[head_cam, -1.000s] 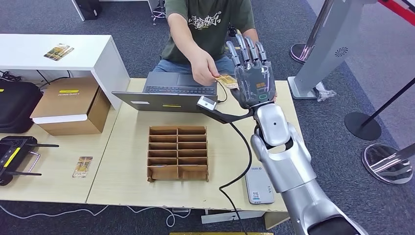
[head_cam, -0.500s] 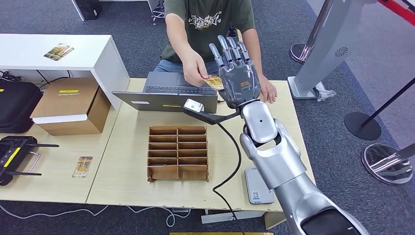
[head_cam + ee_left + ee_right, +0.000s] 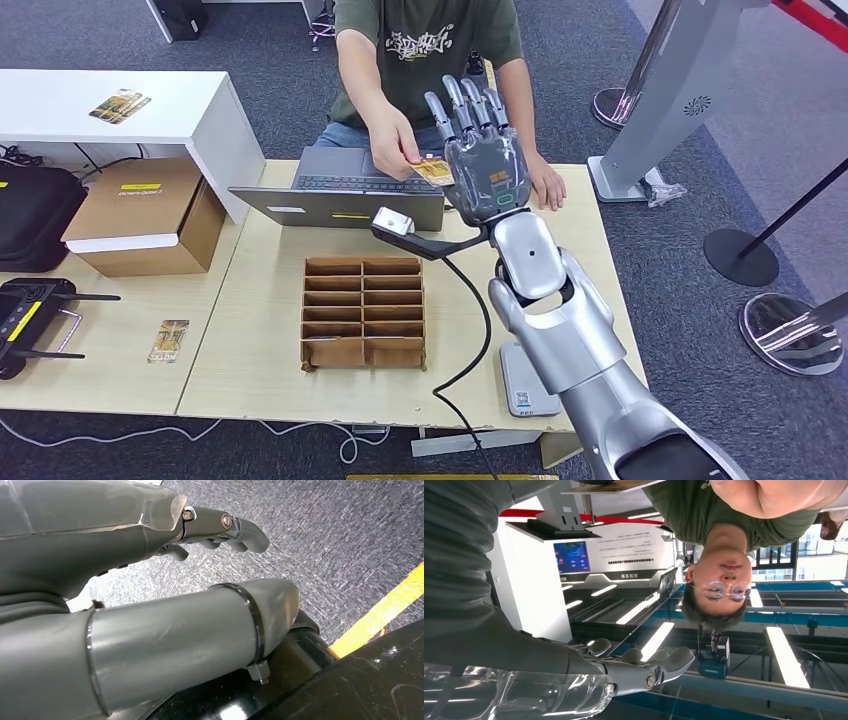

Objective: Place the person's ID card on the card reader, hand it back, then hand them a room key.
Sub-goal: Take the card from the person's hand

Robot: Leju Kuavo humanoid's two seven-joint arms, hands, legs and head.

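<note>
My right hand is raised over the table's far side, fingers straight and spread upward; in the right wrist view the same hand has nothing between its fingers. A person seated behind the table holds a yellowish ID card in one hand, and the card's edge reaches my right hand's left side. Whether my thumb touches it is hidden. The white card reader lies at the table's front edge beside my right arm. My left hand hangs over the carpet, fingers loosely bent and holding nothing.
A laptop sits in front of the person, with a cardboard slotted organizer in the table's middle. One card lies on the left table and another on a white cabinet. A cardboard box stands at the left.
My right hand has moved left and slightly toward me, staying beside the offered card. The person's hand with the card has also shifted left.
</note>
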